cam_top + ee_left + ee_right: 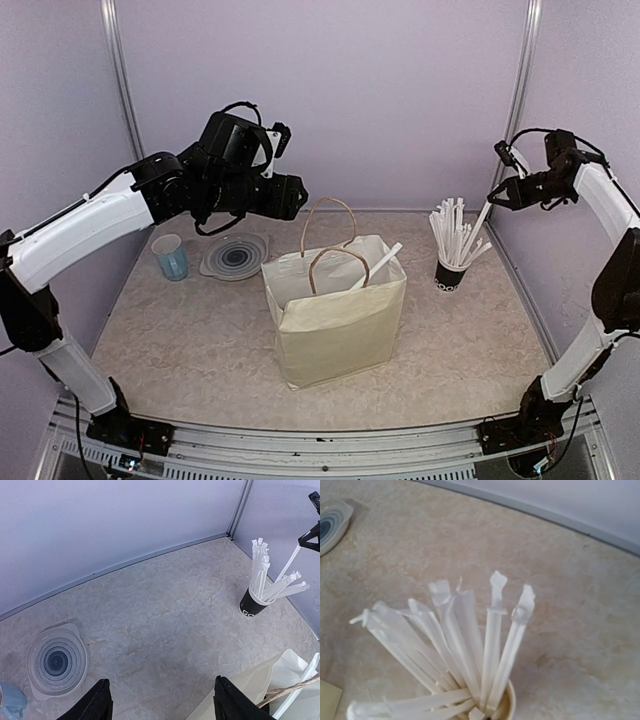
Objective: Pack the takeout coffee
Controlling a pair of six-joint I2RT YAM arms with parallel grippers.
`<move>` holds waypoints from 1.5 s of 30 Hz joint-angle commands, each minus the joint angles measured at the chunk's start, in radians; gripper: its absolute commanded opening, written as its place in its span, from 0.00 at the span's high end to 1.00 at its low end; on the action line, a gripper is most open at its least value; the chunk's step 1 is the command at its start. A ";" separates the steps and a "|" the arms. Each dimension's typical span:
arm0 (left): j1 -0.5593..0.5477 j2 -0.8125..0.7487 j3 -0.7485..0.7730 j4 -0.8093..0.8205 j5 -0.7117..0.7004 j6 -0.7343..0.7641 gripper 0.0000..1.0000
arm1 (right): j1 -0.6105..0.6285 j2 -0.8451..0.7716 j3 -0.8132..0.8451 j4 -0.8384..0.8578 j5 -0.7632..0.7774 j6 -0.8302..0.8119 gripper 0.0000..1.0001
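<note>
Top external view, holdings at this moment:

- Bag: centre of frame, upright, mouth open, handles up. One bag straw leans out at its upper right.
- Coffee cups: none to be seen in any view, and none standing on the table. I judge them to be inside the bag, hidden by its walls, but I cannot confirm it.
- Straw cup: right of the bag, apart from it, full of wrapped straws.
- Blue cup and flat round dish: side by side, left of the bag.
- Left gripper: hovering upper left of the bag, above the dish. The left wrist view shows my fingers spread wide with nothing between them.
- Right gripper: upper right of frame, above the straw cup. My jaws look pinched on the top end of a straw, whose lower end sits among the bunch. The right wrist view shows no fingers.

Progress, as judged: cups apparently packed and one straw in. What remains is lifting this straw clear and dropping it in the bag.
</note>
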 commanded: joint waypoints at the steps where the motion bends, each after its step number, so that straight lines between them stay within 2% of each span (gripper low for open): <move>1: 0.012 0.013 0.047 -0.006 0.010 0.026 0.32 | -0.010 -0.050 0.097 -0.102 0.056 -0.029 1.00; 10: 0.024 0.022 0.076 -0.017 -0.006 0.027 0.32 | -0.012 -0.083 0.390 -0.227 0.013 -0.018 1.00; 15: 0.024 0.014 0.074 -0.029 -0.036 0.020 0.32 | -0.009 -0.099 0.501 -0.311 -0.211 -0.070 1.00; 20: 0.026 0.006 0.080 -0.063 -0.118 -0.003 0.29 | 0.022 -0.201 0.420 -0.303 -0.522 -0.192 1.00; 22: 0.027 0.000 0.077 -0.074 -0.134 -0.013 0.29 | 0.068 -0.241 0.376 -0.252 -0.565 -0.185 1.00; 28: 0.035 -0.034 0.037 -0.066 -0.154 -0.034 0.29 | 0.341 -0.276 0.277 -0.110 -0.535 -0.144 1.00; 34: 0.038 -0.076 0.004 -0.072 -0.168 -0.049 0.28 | 0.592 -0.247 0.206 -0.070 -0.430 -0.152 1.00; 40: 0.040 -0.148 -0.068 -0.064 -0.193 -0.080 0.29 | 0.797 -0.190 0.088 -0.012 -0.258 -0.201 1.00; 45: 0.043 -0.198 -0.129 -0.061 -0.201 -0.108 0.29 | 0.905 -0.072 0.099 -0.012 -0.229 -0.221 1.00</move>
